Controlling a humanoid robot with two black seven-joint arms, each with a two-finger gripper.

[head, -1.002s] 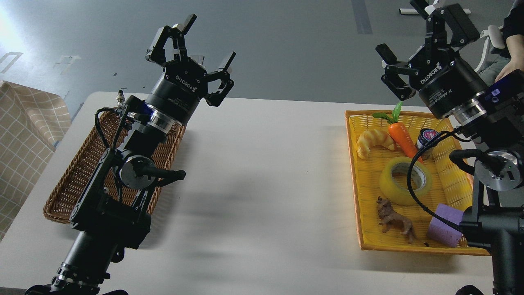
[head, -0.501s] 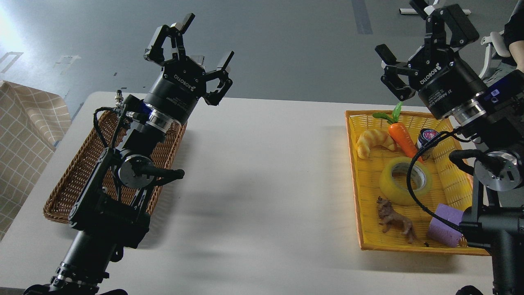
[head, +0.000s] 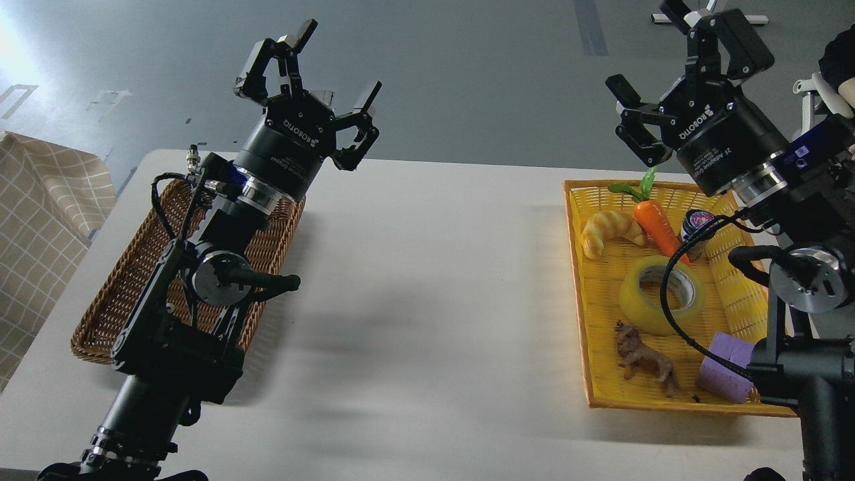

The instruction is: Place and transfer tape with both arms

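Your wide roll of translucent yellow packing tape (head: 661,294) lies flat in the yellow plastic basket (head: 584,321). It looks stiff, light and slick, so pinch across its wall. Both the right gripper (head: 674,63) and left gripper (head: 314,67) hang spread, empty.

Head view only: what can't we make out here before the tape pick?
- Brown wicker basket: the left arm covers much of its inside, so its contents cannot be told.
- Small jar in the yellow basket: label too small to read.
- Purple foam cube: right side hidden by the right arm.
- Tape: a black cable crosses it.
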